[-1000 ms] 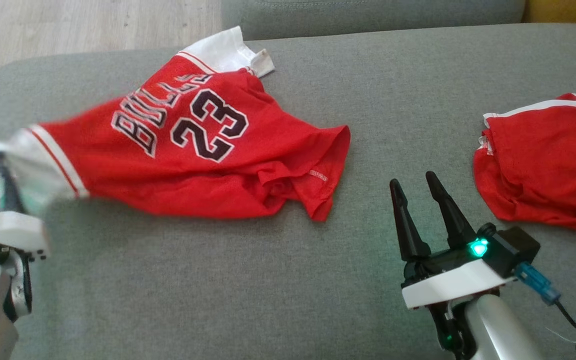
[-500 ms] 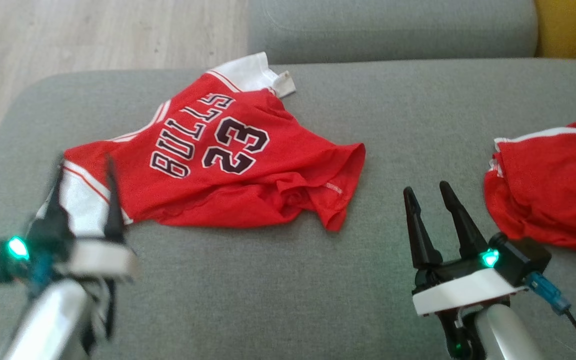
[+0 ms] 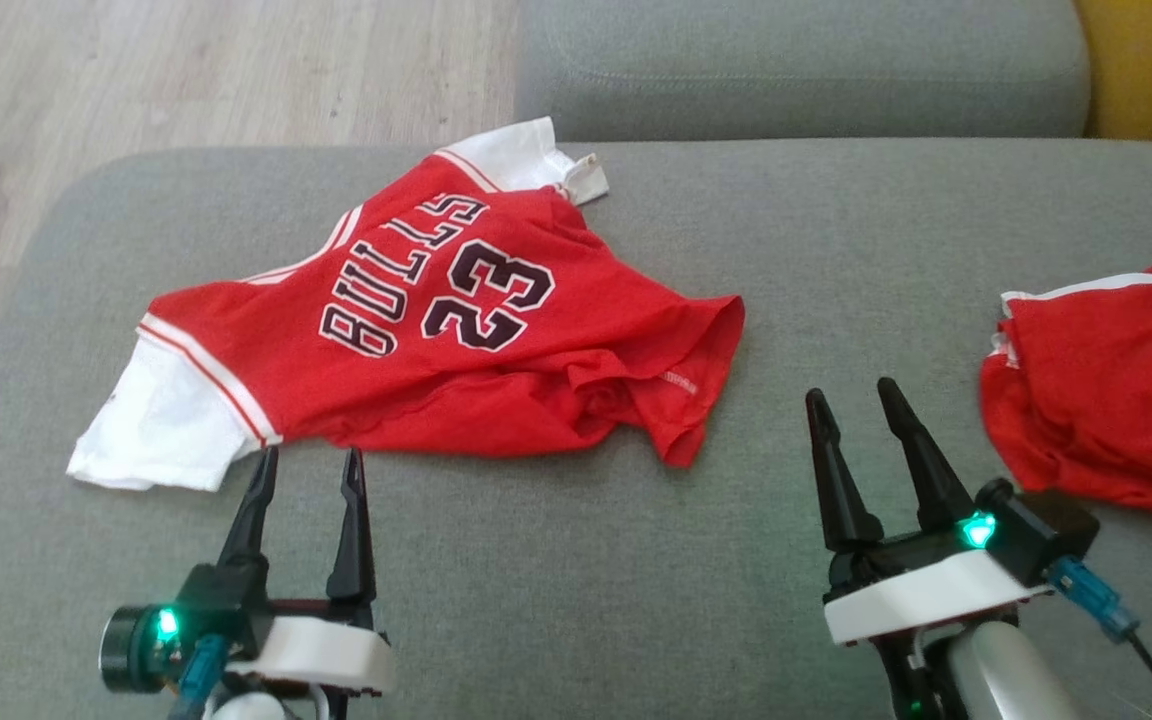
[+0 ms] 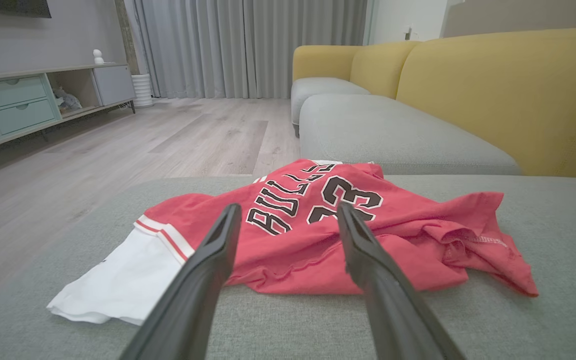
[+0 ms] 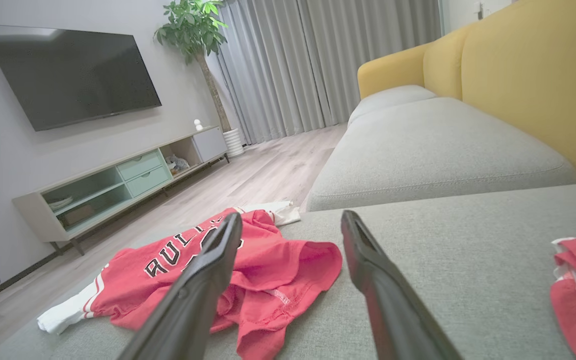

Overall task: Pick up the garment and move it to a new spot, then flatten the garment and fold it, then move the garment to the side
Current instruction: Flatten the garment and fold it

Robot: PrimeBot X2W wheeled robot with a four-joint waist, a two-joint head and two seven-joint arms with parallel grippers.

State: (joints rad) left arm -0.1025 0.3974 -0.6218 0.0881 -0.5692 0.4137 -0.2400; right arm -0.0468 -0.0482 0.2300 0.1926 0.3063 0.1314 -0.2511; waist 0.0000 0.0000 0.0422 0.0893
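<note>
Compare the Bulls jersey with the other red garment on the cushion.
The Bulls jersey shows black lettering and 23; the other red garment shows no print. The Bulls jersey lies mostly spread out, white sleeves showing; the other red garment is bunched. Both are red with white trim, on the grey cushion.

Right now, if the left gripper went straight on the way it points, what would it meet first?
Most likely the red jersey, at its near hem just ahead of the open left gripper; the height is unclear.
</note>
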